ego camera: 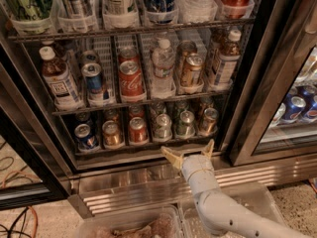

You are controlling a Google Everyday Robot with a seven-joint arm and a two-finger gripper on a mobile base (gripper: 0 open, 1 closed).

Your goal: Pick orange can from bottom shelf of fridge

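Note:
The fridge (pixel 247 83) stands open in front of me. On its bottom shelf (pixel 143 146) a row of small cans stands in clear cup dividers. The orange can (pixel 209 121), dull copper-orange with a silver top, is at the right end of the front row. My gripper (pixel 190 152) is open and empty. It hangs just below and in front of the shelf edge, under the green-silver cans and a little left of the orange can. Its right fingertip (pixel 209 147) is just below that can.
Left of the orange can stand a green can (pixel 185 123), a silver can (pixel 162 127), a red-orange can (pixel 137 130), a golden-amber can (pixel 112 133) and a blue can (pixel 86 136). The taller tier above holds bottles and cans. A ribbed steel base (pixel 129 187) and plastic bins (pixel 129 227) lie below.

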